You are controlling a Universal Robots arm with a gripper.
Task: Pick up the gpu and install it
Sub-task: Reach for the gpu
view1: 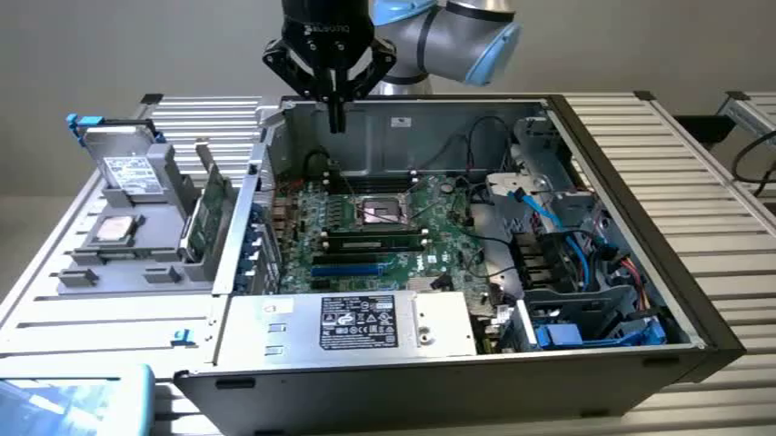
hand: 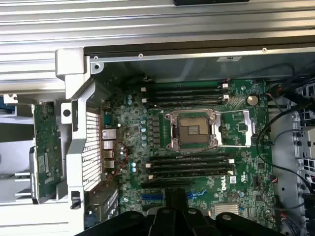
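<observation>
**Exterior view.** The pincer (view1: 336, 120), its fingers pressed together and holding nothing, hangs above the back edge of the open computer case (view1: 679, 300), over the motherboard (view1: 363, 232). The gpu (view1: 216, 216) stands on edge in a grey rack (view1: 122, 268) outside the case, below the pincer and towards the exterior view's left.

**Wrist view.** The pincer (hand: 173, 204) sits over the motherboard (hand: 246, 172), near the processor socket (hand: 192, 130). The gpu (hand: 47, 147) shows its green face beyond the case wall, well apart from the pincer.
</observation>
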